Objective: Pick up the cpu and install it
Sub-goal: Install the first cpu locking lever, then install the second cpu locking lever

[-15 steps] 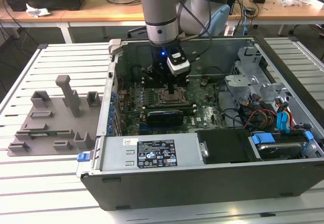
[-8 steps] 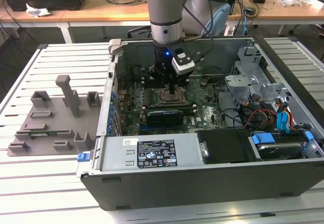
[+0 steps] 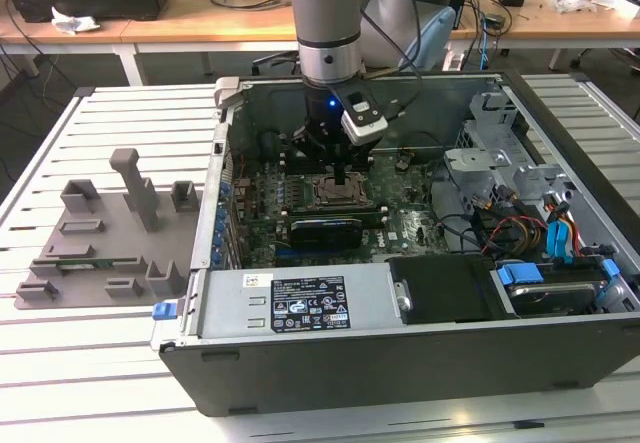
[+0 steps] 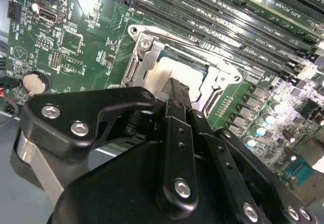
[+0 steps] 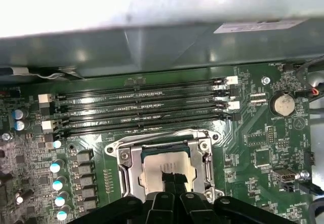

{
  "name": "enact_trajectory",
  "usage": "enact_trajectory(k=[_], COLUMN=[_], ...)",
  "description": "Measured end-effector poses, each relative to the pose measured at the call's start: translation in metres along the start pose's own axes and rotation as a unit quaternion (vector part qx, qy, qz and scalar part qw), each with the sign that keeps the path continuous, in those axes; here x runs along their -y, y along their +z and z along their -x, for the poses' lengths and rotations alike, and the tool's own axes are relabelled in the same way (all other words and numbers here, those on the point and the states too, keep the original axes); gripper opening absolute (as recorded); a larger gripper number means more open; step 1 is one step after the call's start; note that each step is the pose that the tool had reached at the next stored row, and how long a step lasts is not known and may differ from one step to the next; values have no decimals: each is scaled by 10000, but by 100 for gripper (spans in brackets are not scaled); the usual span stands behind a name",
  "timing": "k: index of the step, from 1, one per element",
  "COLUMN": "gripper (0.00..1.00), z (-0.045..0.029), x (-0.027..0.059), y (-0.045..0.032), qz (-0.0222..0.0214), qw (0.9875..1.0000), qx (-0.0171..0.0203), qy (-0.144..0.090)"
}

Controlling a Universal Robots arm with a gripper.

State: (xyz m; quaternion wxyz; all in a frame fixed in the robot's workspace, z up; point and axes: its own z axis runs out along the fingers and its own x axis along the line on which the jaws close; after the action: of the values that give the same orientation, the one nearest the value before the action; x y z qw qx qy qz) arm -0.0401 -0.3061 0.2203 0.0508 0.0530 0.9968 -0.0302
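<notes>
With my gripper (image 5: 171, 179) lowered over the motherboard socket (image 5: 164, 164) and its fingers closed together at the cpu (image 5: 157, 169), which sits inside the socket frame, I judge my grip empty, with nothing to align or release.

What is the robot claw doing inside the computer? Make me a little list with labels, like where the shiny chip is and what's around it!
Place: open computer case on a slatted table
Arm: reaches down into the case, over the motherboard
claw: directly above the socket, tips at the chip
cpu: pale shiny square lying inside the metal-framed socket
Claw grip: fingers close together at the chip; they do not pinch it
Beside the socket: long memory slots, round coin battery
Outside the case: grey fixture blocks on the exterior view's left
</notes>
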Motion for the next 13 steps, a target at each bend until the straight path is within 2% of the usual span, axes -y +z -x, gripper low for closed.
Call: enact_trajectory(k=[13], gripper=[11], z=[3], x=[2], y=[-32], qz=[0], qw=[10000], qx=[0], qy=[0])
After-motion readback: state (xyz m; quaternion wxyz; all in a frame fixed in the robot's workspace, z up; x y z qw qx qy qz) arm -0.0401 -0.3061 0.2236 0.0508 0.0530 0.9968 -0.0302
